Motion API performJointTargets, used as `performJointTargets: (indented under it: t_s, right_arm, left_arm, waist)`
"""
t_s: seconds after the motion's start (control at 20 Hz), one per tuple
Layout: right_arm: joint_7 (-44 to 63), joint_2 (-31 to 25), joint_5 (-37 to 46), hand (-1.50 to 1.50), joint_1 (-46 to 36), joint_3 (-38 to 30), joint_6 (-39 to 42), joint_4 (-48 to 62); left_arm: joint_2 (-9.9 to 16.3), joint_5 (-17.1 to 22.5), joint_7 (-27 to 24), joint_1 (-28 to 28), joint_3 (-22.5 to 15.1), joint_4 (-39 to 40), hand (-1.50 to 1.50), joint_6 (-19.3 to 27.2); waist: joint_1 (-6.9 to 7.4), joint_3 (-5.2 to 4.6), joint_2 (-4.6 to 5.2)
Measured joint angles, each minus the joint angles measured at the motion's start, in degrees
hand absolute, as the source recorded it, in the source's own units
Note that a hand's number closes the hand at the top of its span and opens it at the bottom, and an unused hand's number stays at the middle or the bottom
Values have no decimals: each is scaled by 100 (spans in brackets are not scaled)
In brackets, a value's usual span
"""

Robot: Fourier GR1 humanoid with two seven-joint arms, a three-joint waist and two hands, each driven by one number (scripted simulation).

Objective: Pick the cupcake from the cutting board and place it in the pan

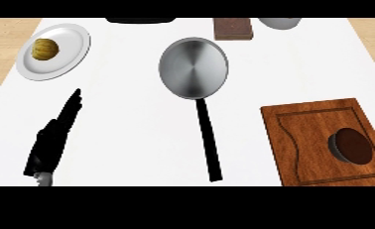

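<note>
- The cupcake (353, 146) (brown-topped) sat on the cutting board (307, 139), at the tabletop's (132, 104) right.
- The pan (193, 67) lay mid-tabletop, handle toward the robot.
- The left hand (55, 136) rested, fingers straight, holding nothing.
- A plate (70, 49) held what looked like a walnut (44, 49).

Bright even light, faint shadows, no glare

The cupcake (354, 146) sits on the cutting board (307, 139) near right, the pan (193, 68) lies mid-surface — handle pointing near — and the left hand (53, 141) rests open near left.
</note>
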Motion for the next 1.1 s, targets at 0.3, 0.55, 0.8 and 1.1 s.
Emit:
performJointTargets:
  t_s: [0.3,0.55,0.8,1.1]
  right_arm:
    - [-54,-549,276,-150,-500,356,1068,238]
    - [539,-557,402,-150,-987,716,1580,-88]
    - [1434,-333,487,-150,-1411,1008,1864,-319]
    - [2151,-76,756,-150,-1853,1365,2271,-463]
  left_arm:
    - [-105,-162,213,79,-133,-317,0,50]
    - [-157,-239,236,122,-95,-313,0,2]
    - [-235,-319,302,99,-40,-359,0,-43]
    - [-344,-381,308,115,25,-358,0,-115]
  waist:
    - [89,-6,2]
    - [76,-11,-1]
    - [68,-14,-1]
    - [62,-14,-2]
